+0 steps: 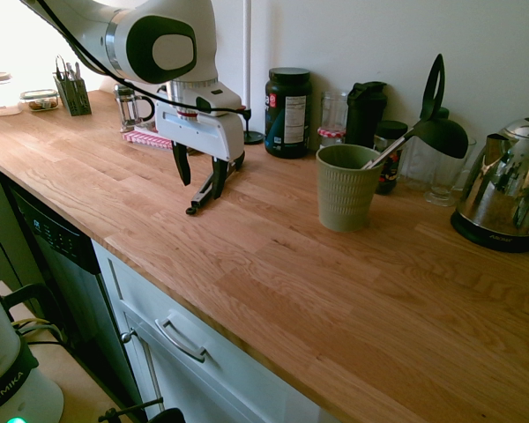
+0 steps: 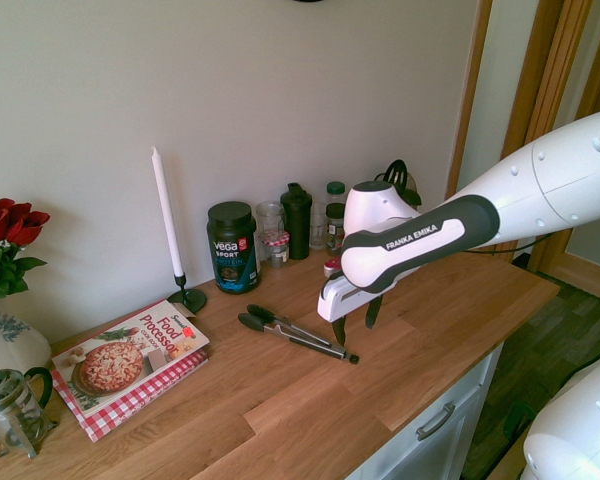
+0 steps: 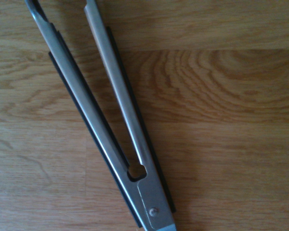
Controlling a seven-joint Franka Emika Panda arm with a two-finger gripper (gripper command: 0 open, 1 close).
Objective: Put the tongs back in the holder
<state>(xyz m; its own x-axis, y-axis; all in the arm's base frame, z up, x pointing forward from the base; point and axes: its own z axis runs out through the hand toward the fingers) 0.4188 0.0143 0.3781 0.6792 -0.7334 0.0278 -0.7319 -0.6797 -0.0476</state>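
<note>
The tongs point(image 2: 292, 333) lie flat on the table point(image 1: 335, 291), arms spread in a narrow V, well apart from the green holder point(image 1: 346, 187), which already has a ladle point(image 1: 423, 132) in it. The tool point(image 1: 200, 172) hangs above their hinged end, jaws wide and holding nothing. This looks like the approach before the grasp; how near the fingertips are to the tongs is hard to judge. Next comes a straight descent to straddle both arms and squeeze them together.

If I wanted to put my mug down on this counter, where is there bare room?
The wood in front of the green holder, toward the counter's front edge, is bare, as is the stretch between the tongs and the cookbook. The back wall is crowded: protein tub, jars, bottles, kettle. The open claw hangs over the tongs.
</note>
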